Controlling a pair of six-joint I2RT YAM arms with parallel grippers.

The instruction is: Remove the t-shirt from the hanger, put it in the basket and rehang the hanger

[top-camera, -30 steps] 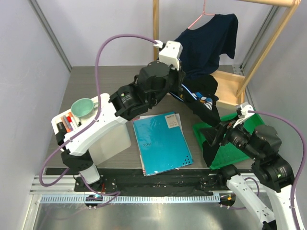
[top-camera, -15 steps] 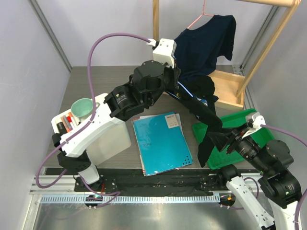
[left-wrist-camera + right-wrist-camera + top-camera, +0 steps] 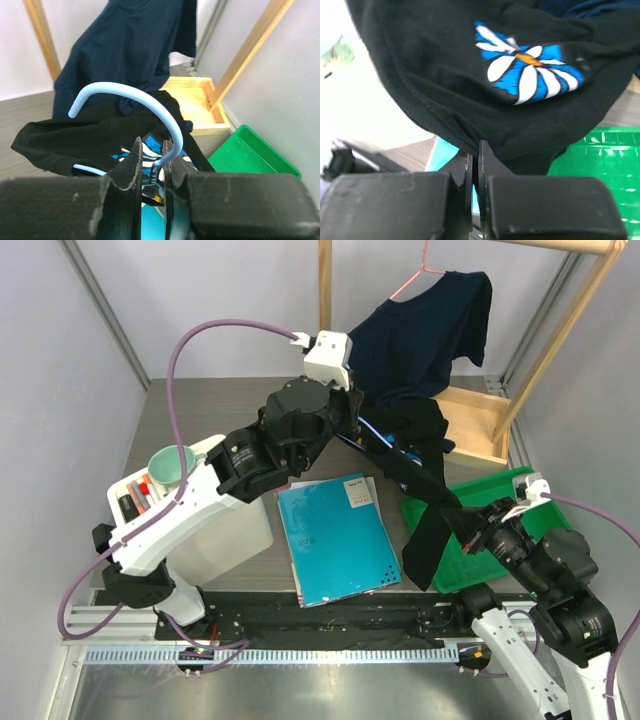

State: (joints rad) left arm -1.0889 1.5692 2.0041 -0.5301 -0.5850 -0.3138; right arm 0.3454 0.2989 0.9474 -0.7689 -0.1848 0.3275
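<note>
A black t-shirt (image 3: 418, 465) with a blue and white flower print (image 3: 527, 62) hangs stretched between my two grippers, above the table. It is still on a light blue hanger (image 3: 135, 97). My left gripper (image 3: 151, 165) is shut on the hanger's neck just below the hook and holds it up at the centre of the top view (image 3: 368, 435). My right gripper (image 3: 476, 150) is shut on the t-shirt's lower hem, at the right (image 3: 470, 530). A loose tail of the t-shirt droops below the right gripper.
A navy shirt (image 3: 430, 330) hangs on a pink hanger (image 3: 415, 278) from the wooden rack (image 3: 545, 350) at the back right. A green tray (image 3: 490, 565) lies under the right gripper, with a teal notebook (image 3: 335, 535) beside it. A white bin (image 3: 235, 525) with a teal bowl (image 3: 172, 465) stands at the left.
My right gripper has closed on the t-shirt's hem. My left arm has moved left with the hanger, drawing the cloth taut.
</note>
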